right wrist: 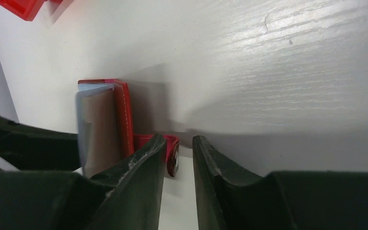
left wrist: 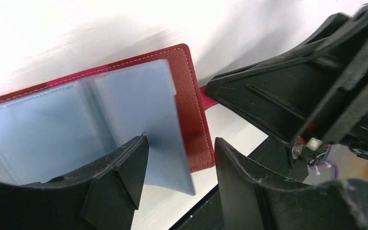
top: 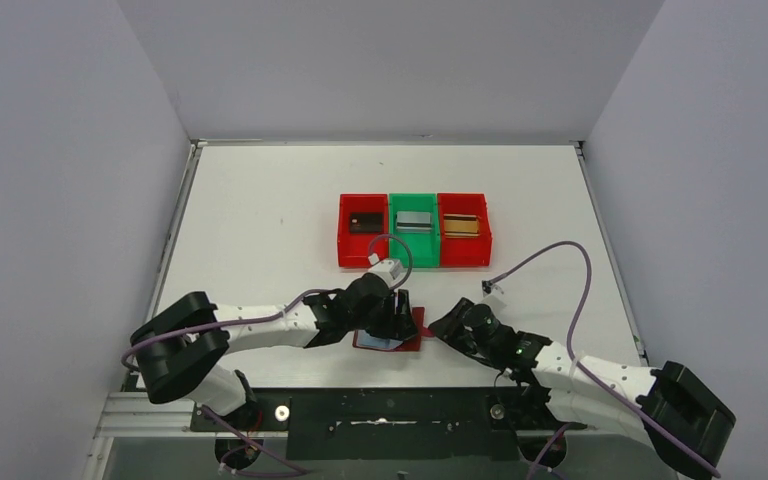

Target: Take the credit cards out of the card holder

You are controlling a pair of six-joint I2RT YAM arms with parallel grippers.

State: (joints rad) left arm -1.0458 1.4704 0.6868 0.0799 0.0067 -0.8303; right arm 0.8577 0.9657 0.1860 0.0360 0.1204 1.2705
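Three credit cards (top: 413, 221) sit in bins (top: 360, 256), card holder (left wrist: 191, 120) looks empty — left gripper (left wrist: 179, 146) half-open, right gripper (right wrist: 179, 143) barely parted.

No text, label or number can be read anywhere.

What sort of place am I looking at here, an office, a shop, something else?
Most likely a robot test booth in a lab: plain white walls box in a white table, the left arm and right arm are bolted at its near edge, and three small bins stand in a row.
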